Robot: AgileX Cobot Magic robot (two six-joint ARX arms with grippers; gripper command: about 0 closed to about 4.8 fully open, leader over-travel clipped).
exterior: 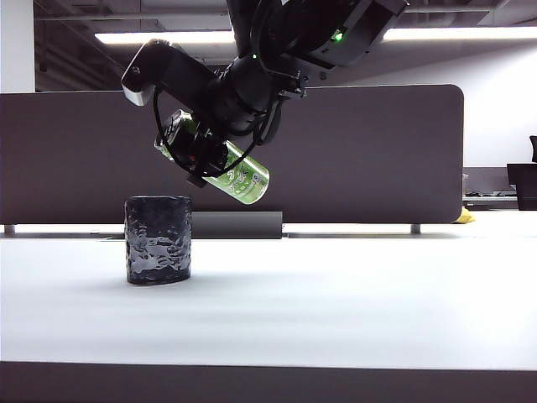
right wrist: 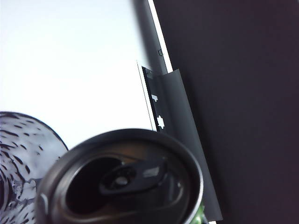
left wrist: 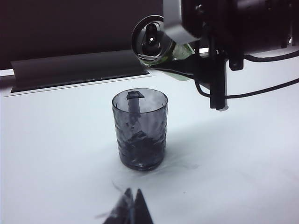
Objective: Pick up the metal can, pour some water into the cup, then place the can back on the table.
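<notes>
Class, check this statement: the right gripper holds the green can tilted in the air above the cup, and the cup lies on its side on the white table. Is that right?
Not quite. The cup stands upright on the table, open end up, as the exterior and left wrist views show. The rest holds: the right gripper holds the green can tilted in the air above the cup.

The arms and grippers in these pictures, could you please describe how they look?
The right arm is glossy black with rounded housings, a silver-grey end cap, small green indicator lights and looping black cables. The right gripper is black; in the left wrist view it shows flat black bars. The left gripper shows only dark, pointed fingertips.
</notes>
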